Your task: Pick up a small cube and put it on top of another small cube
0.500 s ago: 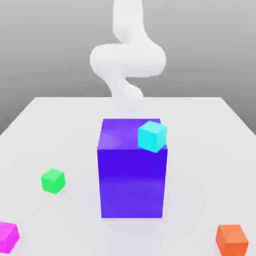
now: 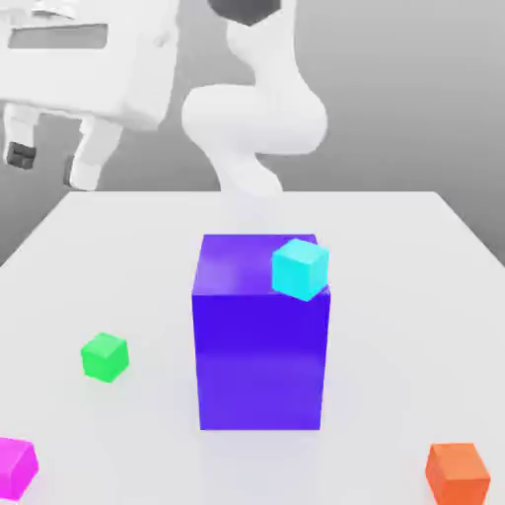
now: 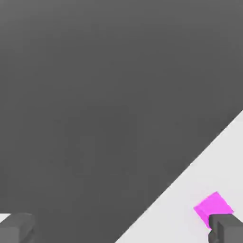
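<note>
the claw (image 2: 46, 164) hangs high in the air at the exterior view's upper left, over the far left edge of the white tabletop (image 2: 395, 256). its two fingers (image 2: 87, 158) point down and stand apart with open space between them, gripping nothing. the white arm (image 2: 258, 113) curls up behind the middle of the scene.

the magenta cube (image 2: 16, 468) sits on the tabletop at the exterior view's near left corner, partly cut by the picture edge, well below the claw and apart from it. in the hand view the magenta cube (image 3: 212, 207) lies on the pale tabletop (image 3: 190, 209) close to the table's edge, with one dark fingertip (image 3: 227, 228) showing in front of it.

the green cube (image 2: 105, 356) rests on the tabletop at the exterior view's left, farther back than the magenta cube and near it, not touching. nothing lies on top of it.

a tall purple block (image 2: 260, 340) stands upright in the middle of the tabletop. a cyan cube (image 2: 300, 267) sits on its top face, at the corner toward the exterior view's right. an orange cube (image 2: 458, 471) lies at the near right corner, well apart from the others.
</note>
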Motion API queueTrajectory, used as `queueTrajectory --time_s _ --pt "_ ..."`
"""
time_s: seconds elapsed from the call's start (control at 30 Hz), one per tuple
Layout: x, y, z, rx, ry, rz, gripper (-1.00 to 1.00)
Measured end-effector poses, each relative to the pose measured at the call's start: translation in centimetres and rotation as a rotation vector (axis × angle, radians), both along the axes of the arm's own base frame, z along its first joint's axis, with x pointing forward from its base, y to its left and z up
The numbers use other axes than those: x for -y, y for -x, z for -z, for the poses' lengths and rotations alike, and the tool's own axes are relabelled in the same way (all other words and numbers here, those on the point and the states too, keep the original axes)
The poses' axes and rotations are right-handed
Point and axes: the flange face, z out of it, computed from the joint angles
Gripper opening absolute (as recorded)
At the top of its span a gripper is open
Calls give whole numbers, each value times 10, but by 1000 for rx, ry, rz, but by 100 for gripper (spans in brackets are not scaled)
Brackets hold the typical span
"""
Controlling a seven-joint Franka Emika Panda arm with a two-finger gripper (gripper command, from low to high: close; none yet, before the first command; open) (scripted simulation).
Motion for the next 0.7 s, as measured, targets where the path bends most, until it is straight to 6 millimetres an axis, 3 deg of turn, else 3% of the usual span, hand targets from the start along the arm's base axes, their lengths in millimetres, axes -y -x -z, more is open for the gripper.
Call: queueTrajectory --time_s 0.2,0.5,0.67,0.7 --pt "72 1 100 -74 -113 305 0" --pt "132 31 244 -151 -321 723 0" --pt "142 40 320 -160 -366 810 0" --pt "142 41 330 -161 -367 811 -100"
